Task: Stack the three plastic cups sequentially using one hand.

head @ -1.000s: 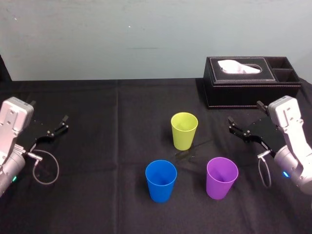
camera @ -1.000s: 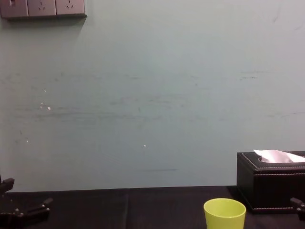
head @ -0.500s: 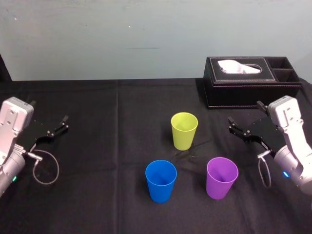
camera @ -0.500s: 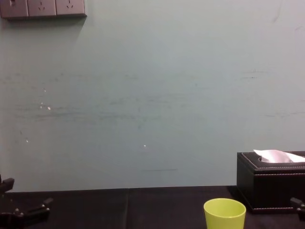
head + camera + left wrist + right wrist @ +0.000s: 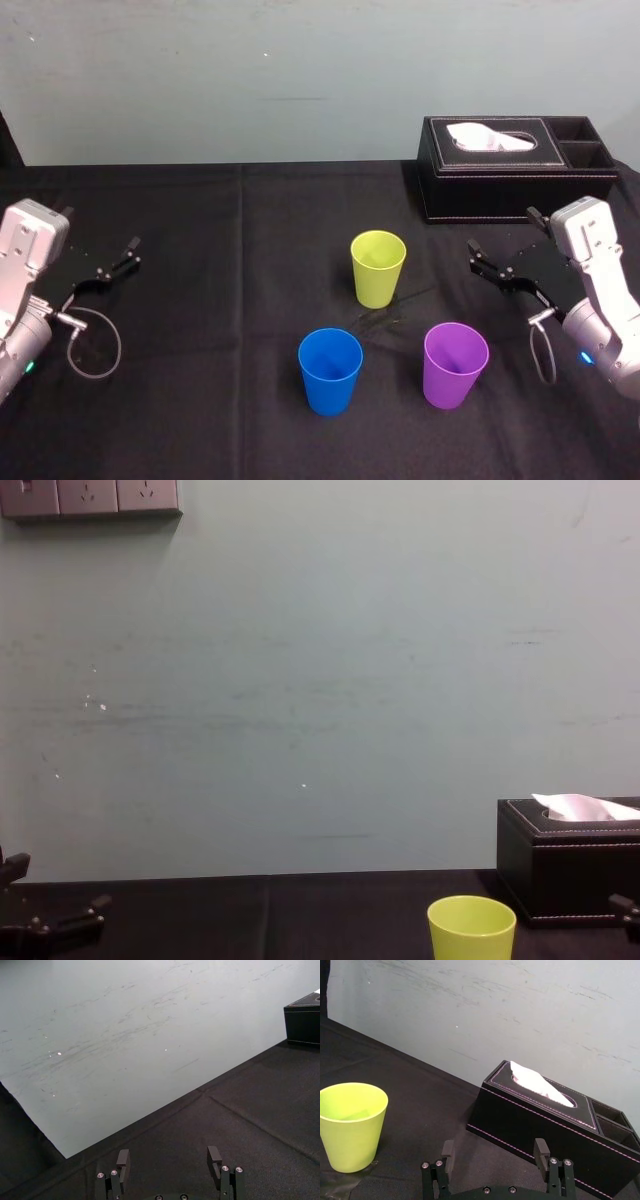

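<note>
R gripper point(image 5: 501, 232) low over table point(image 5: 200, 400), right side, jaws wide, empty, aimed twd tissue box; prob. the working hand, being nearest. Just beside it: purple cup point(image 5: 455, 364). Then yellow-green cup point(image 5: 378, 268) centre-back, blue cup point(image 5: 330, 370) front. All upright, apart, unstacked. L gripper point(image 5: 100, 230) parked far left, also wide. Vs 1 s ago: nothing moved.
</note>
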Motion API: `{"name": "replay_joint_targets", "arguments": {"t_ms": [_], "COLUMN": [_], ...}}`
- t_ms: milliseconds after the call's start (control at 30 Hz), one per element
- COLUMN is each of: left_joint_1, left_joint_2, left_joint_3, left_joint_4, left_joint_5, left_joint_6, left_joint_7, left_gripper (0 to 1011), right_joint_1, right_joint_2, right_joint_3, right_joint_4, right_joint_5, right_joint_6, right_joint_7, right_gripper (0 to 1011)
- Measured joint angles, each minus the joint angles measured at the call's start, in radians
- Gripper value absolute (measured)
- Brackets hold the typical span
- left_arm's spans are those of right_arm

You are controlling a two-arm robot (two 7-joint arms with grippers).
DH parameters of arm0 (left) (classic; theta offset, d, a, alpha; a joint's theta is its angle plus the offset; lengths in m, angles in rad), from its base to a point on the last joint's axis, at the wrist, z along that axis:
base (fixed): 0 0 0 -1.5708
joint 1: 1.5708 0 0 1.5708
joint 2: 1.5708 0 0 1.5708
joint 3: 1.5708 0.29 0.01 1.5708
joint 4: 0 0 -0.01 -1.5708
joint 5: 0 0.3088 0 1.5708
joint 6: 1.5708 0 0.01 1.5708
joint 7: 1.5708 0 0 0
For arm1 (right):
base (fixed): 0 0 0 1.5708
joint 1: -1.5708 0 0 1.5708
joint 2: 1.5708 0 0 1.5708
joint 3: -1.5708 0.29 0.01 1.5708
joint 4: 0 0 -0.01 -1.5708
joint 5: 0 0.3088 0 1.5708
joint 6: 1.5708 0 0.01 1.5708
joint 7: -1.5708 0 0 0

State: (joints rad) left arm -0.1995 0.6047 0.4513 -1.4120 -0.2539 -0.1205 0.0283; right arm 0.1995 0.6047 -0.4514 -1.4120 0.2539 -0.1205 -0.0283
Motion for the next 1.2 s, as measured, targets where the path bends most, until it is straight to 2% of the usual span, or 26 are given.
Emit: {"name": "replay_joint_targets", "arguments": {"t_ms": [367, 500, 733, 833, 967, 1167, 1200], "left_joint_1": [0.0, 0.0, 0.0, 0.0, 0.0, 0.0, 0.0], "left_joint_2": [0.0, 0.0, 0.0, 0.0, 0.0, 0.0, 0.0], "left_joint_3": [0.0, 0.0, 0.0, 0.0, 0.0, 0.0, 0.0], "left_joint_4": [0.0, 0.0, 0.0, 0.0, 0.0, 0.0, 0.0], "left_joint_5": [0.0, 0.0, 0.0, 0.0, 0.0, 0.0, 0.0], "left_joint_6": [0.0, 0.0, 0.0, 0.0, 0.0, 0.0, 0.0], "left_joint_7": [0.0, 0.0, 0.0, 0.0, 0.0, 0.0, 0.0], "left_gripper": [1010, 1010, 1010, 1010, 1010, 1010, 1010], "right_joint_1": [0.0, -0.007, -0.042, -0.077, -0.108, -0.198, -0.198], "right_joint_2": [0.0, 0.0, 0.024, 0.05, 0.072, 0.132, 0.132], "right_joint_3": [0.001, 0.013, 0.059, 0.096, 0.124, 0.195, 0.195], "right_joint_4": [0.0, -0.005, -0.05, -0.101, -0.143, -0.242, -0.242], "right_joint_5": [0.0, 0.003, 0.049, 0.08, 0.097, 0.137, 0.137], "right_joint_6": [0.0, 0.004, 0.011, 0.012, 0.007, -0.018, -0.018], "right_joint_7": [0.001, 0.019, 0.074, 0.103, 0.12, 0.162, 0.162], "right_gripper": [1003, 1003, 1003, 1003, 1003, 1003, 1003]}}
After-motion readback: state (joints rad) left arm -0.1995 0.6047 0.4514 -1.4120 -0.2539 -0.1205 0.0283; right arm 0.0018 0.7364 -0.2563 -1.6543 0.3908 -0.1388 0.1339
